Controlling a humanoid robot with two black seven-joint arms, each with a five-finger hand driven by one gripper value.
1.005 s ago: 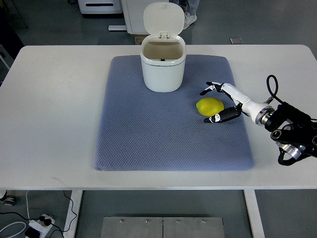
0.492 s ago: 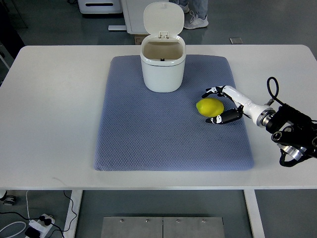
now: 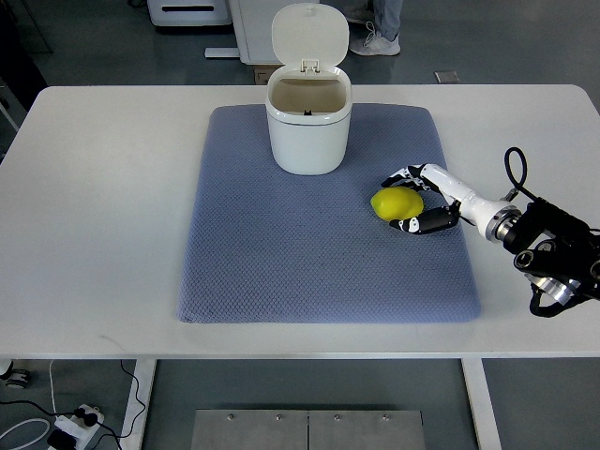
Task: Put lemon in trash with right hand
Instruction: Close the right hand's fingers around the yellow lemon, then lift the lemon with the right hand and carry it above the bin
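One right hand (image 3: 424, 199) cups the lemon (image 3: 396, 202), contact unclear.

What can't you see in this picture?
- Bottom of the trash bin, top view: its own walls hide it.
- Whether the right hand already grips the lemon: contact too small to tell.
- Person by the top edge: cut off, only legs and shoes.
- Left arm: out of frame.
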